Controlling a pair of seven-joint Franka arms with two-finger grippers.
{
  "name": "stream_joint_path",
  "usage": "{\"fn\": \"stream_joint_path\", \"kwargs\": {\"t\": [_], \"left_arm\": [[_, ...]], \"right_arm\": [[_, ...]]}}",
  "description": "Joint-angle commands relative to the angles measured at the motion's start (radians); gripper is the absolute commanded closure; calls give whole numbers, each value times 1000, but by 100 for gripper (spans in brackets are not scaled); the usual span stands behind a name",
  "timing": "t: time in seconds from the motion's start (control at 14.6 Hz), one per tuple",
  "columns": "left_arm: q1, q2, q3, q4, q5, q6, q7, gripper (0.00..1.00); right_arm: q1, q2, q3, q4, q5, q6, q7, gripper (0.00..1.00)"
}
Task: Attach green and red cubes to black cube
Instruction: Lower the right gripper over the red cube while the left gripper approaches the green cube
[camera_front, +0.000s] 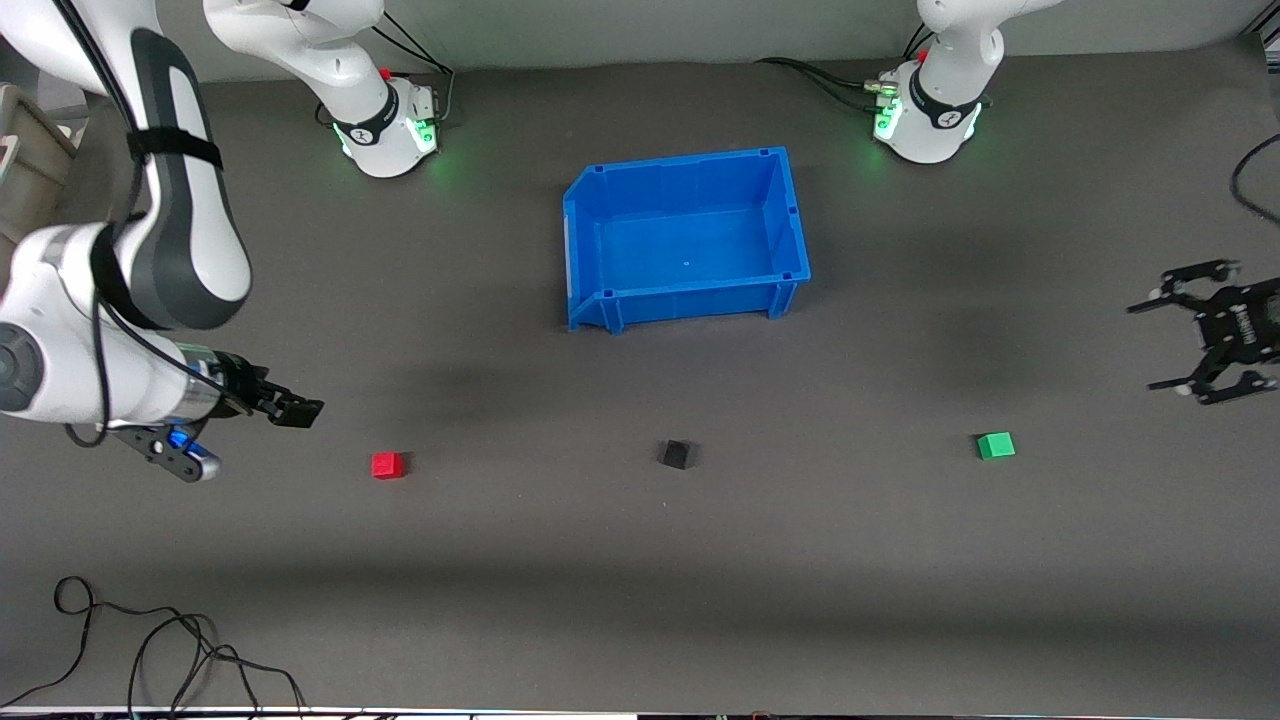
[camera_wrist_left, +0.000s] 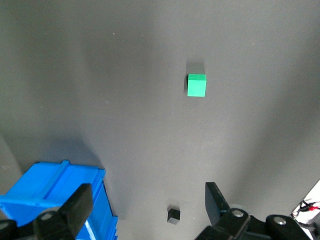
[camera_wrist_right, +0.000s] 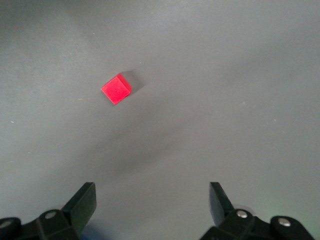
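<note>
We saw left gripper (camera_front: 1168, 342) and right gripper (camera_front: 300, 410) agape, empty, flanking black cube (camera_front: 677, 454); green cube (camera_front: 995, 445) near left, red cube (camera_front: 387, 465) near right.

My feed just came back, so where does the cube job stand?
Nothing is joined yet. The red cube, black cube and green cube lie apart in a row on the table. Nothing is in hand: the right gripper hangs near the red cube and the left gripper near the green one, jaws open. Both pickups and both attachments remain.
</note>
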Motion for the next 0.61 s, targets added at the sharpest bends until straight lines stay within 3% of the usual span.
{"fn": "stream_joint_path", "kwargs": {"t": [0.0,0.2,0.55], "left_arm": [[3,-4,2,-109,-69,78,143,0],[5,51,2,-161,-86,187,208,0],[-10,118,1,-256,-175,392,306,0]], "right_arm": [[9,35,-6,3,12,39,-174,0],[35,49,-5,-42,4,140,-265,0],[109,46,-6,-209,3,470,-403,1]]}}
